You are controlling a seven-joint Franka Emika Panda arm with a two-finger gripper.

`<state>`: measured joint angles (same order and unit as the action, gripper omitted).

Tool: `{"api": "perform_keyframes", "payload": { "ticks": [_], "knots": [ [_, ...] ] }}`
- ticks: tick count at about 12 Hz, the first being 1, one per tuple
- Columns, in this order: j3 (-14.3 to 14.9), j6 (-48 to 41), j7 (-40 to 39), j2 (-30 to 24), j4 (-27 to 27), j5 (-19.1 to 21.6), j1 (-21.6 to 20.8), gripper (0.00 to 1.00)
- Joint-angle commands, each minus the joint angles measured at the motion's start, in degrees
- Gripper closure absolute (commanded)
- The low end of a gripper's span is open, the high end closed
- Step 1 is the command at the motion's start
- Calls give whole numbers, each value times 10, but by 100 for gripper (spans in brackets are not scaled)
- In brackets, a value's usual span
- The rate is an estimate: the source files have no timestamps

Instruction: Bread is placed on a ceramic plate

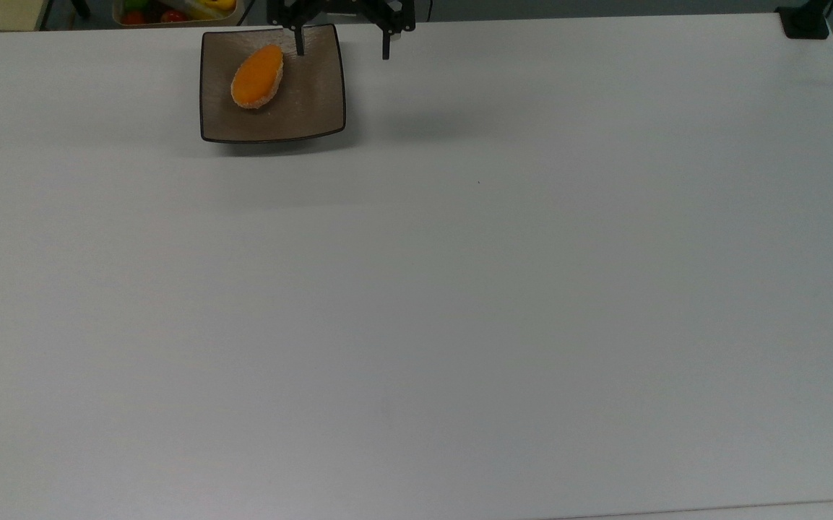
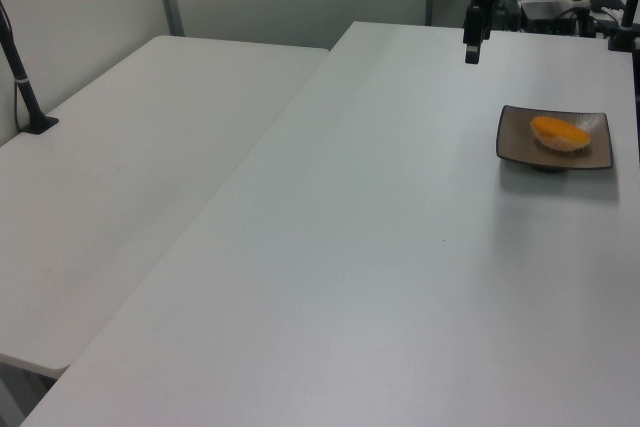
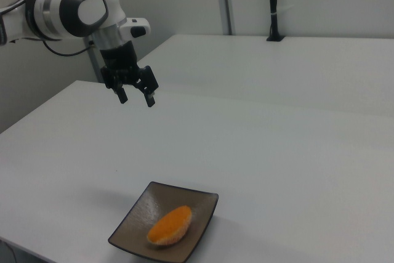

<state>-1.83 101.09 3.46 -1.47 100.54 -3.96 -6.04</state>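
The bread lies orange face up inside the ceramic plate, toward the plate's upper left in the top view, with nothing touching it. The plate sits on the white worktop near the upper left of the top view's frame. The hand hangs in the air above the worktop, well apart from the plate in the right view, its fingers spread and holding nothing. Judging by this, the placing looks done; at most the arm's retreat is left.
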Motion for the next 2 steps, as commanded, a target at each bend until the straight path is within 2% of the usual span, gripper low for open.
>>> {"api": "perform_keyframes", "payload": {
  "ticks": [1, 2],
  "knots": [
    [-5, -12, 0, 4, -8, 1, 2, 0],
    [-5, -12, 0, 4, -8, 1, 3, 0]
  ]
}}
